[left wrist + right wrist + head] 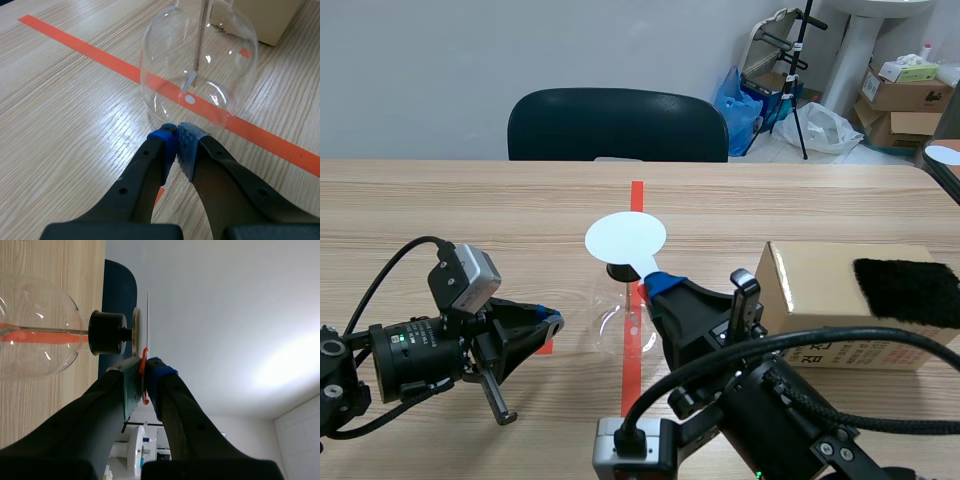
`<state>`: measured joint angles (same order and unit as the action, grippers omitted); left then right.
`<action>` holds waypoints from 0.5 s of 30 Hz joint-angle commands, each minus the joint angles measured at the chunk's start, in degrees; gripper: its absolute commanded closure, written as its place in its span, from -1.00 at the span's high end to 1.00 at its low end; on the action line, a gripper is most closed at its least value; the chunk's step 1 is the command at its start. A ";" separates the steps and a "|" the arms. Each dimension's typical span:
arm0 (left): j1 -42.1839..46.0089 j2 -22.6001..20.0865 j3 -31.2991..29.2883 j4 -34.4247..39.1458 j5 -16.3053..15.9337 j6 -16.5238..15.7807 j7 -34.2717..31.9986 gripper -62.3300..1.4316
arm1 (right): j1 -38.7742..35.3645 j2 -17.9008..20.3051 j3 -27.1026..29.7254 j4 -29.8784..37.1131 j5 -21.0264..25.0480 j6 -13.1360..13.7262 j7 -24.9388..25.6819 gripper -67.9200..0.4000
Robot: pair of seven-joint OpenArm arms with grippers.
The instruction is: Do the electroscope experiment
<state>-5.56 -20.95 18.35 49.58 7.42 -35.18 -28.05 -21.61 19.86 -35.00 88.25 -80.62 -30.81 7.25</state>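
Note:
The electroscope is a clear glass flask (617, 322) with a black stopper (619, 270), standing on the orange-red tape line at mid-table. My right gripper (658, 283) is shut on the handle of a white disc (625, 238) and holds it just over the flask's top. In the right wrist view the gripper (144, 365) pinches the disc's thin orange-red handle (145, 356), and the disc (148, 315) stands edge-on beside the electroscope's own top plate (136, 332). My left gripper (552, 322) is shut on nothing, its tips (176, 131) just left of the flask. A rod with foil leaf (192, 80) hangs inside.
A cardboard box (820, 300) with a black fur cloth (908, 290) on it sits at the right. A dark chair (617, 125) stands behind the table's far edge. Another white disc (945, 155) lies at the far right.

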 commanded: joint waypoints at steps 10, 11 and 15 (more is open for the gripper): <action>-0.31 0.28 -0.35 0.98 -0.79 -0.09 -1.03 -0.86 | 0.81 0.61 0.22 0.24 -0.17 -0.81 -0.24 -0.96; -0.31 0.28 -0.35 0.98 -0.79 -0.09 -1.03 -0.86 | 0.81 0.61 0.22 0.24 -0.17 -0.81 -0.26 -0.96; -0.31 0.28 -0.35 0.98 -0.79 -0.09 -1.03 -0.86 | 0.81 0.61 0.22 0.24 -0.17 -0.81 -0.96 -0.96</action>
<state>-5.56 -20.95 18.35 49.58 7.42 -35.18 -28.05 -21.61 19.86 -35.00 88.25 -80.62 -30.81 6.92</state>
